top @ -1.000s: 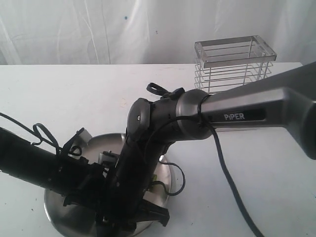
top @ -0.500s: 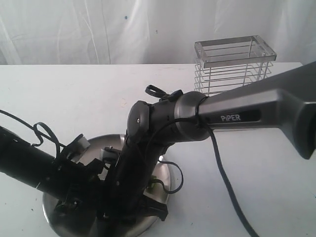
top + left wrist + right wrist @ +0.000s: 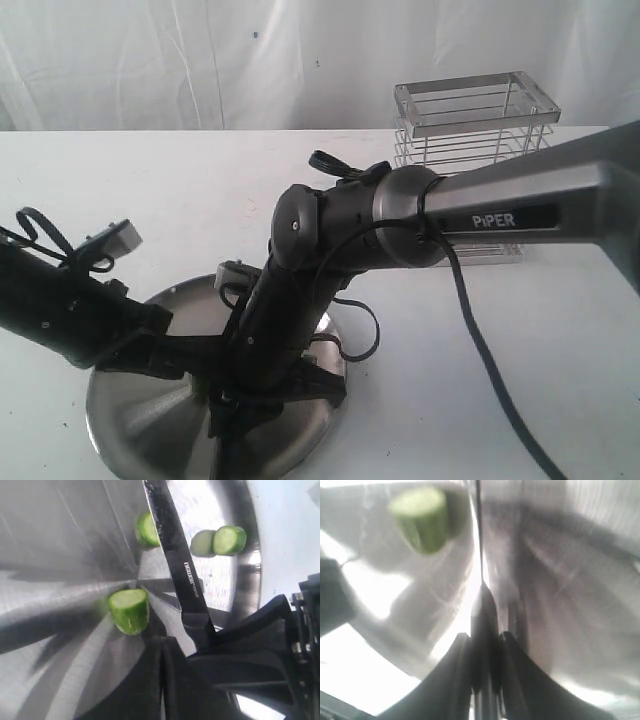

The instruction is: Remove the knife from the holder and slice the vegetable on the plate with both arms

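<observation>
The knife (image 3: 175, 555) lies slanted over the plate (image 3: 65, 540), its dark blade low among cut pieces of the vegetable. One green chunk (image 3: 129, 611) sits just off the tips of my left gripper (image 3: 161, 641), which is shut with nothing in it. A second piece (image 3: 145, 529) is partly behind the blade, and a third (image 3: 229, 540) rests near the rim. My right gripper (image 3: 482, 640) is shut on the knife's black handle, with the blade (image 3: 479, 540) seen edge-on beside a blurred chunk (image 3: 420, 517). In the exterior view both arms cover the plate (image 3: 140, 410).
The wire holder (image 3: 470, 140) stands at the back right of the white table, behind the right arm (image 3: 500, 215). A cable (image 3: 490, 380) hangs from that arm onto the table. A white curtain closes off the back.
My left arm has drawn back to the left and risen away from the plate's middle. The right arm with the knife has shifted a little to the right.
</observation>
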Controlling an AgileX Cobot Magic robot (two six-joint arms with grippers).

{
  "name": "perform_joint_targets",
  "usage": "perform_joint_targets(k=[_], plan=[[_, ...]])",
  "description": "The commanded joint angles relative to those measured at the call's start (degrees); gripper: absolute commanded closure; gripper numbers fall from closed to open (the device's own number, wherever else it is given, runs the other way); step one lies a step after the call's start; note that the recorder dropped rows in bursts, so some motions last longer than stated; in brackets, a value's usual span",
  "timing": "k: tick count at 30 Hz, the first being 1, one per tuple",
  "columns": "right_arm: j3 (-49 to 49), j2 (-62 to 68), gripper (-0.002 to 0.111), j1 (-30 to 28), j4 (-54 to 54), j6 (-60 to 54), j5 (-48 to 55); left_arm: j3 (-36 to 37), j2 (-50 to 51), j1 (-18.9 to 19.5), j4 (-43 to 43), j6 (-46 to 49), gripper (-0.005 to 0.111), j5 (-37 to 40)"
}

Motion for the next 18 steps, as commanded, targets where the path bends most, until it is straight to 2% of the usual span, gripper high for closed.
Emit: perform_joint_targets(k=[1, 8, 14, 18], plan=[[-0.1, -1.4, 0.108, -0.4, -0.5, 0.1, -0.9, -0.2, -4.6, 2.7, 1.0, 0.4, 0.107, 0.8], [-0.1, -5.3, 0.108, -2.9, -1.3, -2.4, 1.3, -0.2, -13.6, 7.7, 1.0, 0.4, 0.107, -1.6], [-0.1, -10.9, 0.108, -8.3, -3.1, -15.2, 12.9, -0.2, -18.8, 8.0, -3.5, 0.2, 0.107, -3.5], [-0.1, -12.4, 0.108, -9.0, -6.9, -15.2, 12.9, 2.9, -24.7, 9.1, -4.1, -11.4, 0.107, -13.4]])
